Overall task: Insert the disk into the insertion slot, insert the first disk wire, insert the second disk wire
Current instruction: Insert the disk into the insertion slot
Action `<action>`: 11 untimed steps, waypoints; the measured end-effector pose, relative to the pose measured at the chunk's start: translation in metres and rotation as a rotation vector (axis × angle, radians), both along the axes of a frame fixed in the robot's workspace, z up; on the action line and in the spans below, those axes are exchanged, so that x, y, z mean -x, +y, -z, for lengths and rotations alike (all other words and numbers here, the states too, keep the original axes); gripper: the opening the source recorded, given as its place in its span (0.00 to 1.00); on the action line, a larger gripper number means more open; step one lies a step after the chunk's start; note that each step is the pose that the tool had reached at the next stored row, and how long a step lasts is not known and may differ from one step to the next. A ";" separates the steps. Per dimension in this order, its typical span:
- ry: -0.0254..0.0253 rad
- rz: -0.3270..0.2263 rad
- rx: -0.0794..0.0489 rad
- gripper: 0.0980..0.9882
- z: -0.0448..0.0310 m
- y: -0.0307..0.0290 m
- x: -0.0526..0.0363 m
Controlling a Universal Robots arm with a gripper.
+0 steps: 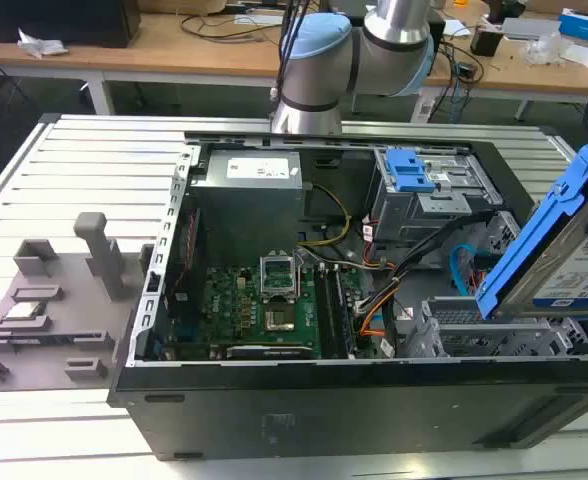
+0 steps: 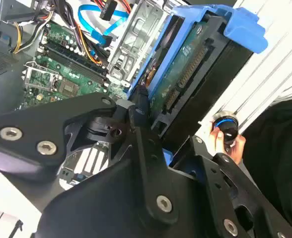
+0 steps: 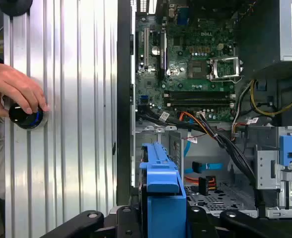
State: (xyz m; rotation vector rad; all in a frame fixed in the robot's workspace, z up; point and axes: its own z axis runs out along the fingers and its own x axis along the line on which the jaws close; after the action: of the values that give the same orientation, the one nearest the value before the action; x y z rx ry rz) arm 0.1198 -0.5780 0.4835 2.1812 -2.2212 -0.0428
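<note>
Disk [image 1: 564,265], tilted, sat clamped in gripper [image 2: 168,124] over insertion slot [image 1: 464,325], at 4 o'clock of open case [image 1: 274,405] in exterior view. Case held motherboard [image 1: 264,300] at 7 o'clock. First disk wire [image 3: 204,183] and second disk wire [image 3: 208,166] lay loose by slot.

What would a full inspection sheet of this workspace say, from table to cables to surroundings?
Surface: ribbed aluminium table carrying an open black computer case.
Job's things: silver hard drive in a bright blue plastic caddy held tilted above the perforated silver metal drive cage, not inserted.
Clutter: grey plastic fixture on the table.
Grippers: black gripper shut on the caddy.
Cables: flat light blue cable and orange, red and black wire bundle lie inside the case, not plugged into the drive.
Surroundings: a person's hand on a black-and-blue knob; wooden benches behind.
</note>
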 end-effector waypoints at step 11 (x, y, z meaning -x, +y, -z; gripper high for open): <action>0.0000 0.002 -0.006 0.30 0.0331 0.0212 0.0095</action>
State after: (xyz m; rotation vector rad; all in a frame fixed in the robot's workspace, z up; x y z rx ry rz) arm 0.1103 -0.5568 0.4503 2.1825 -2.2257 -0.0494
